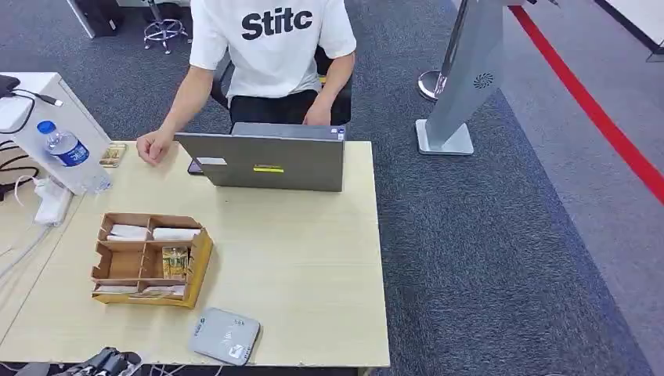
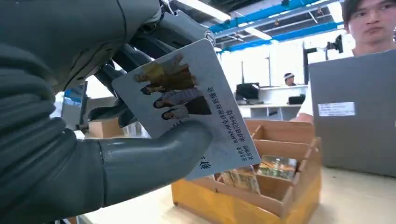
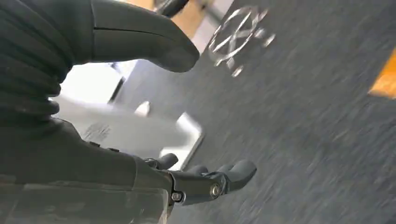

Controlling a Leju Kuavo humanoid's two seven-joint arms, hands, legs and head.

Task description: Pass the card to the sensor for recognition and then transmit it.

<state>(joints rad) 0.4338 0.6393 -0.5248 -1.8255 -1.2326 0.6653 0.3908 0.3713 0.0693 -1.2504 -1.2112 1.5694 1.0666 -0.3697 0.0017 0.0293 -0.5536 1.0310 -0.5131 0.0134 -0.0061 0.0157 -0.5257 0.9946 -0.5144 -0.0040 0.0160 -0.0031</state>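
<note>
Card pinched between thumb and fingers of left hand, raised just before the wooden organizer | sensor lies flat near table front edge, beside organizer | right hand holds nothing, fingers apart above carpet | person sits behind laptop

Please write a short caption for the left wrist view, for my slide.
The robot's left hand holds a printed card in front of a wooden organizer on the desk.
</note>
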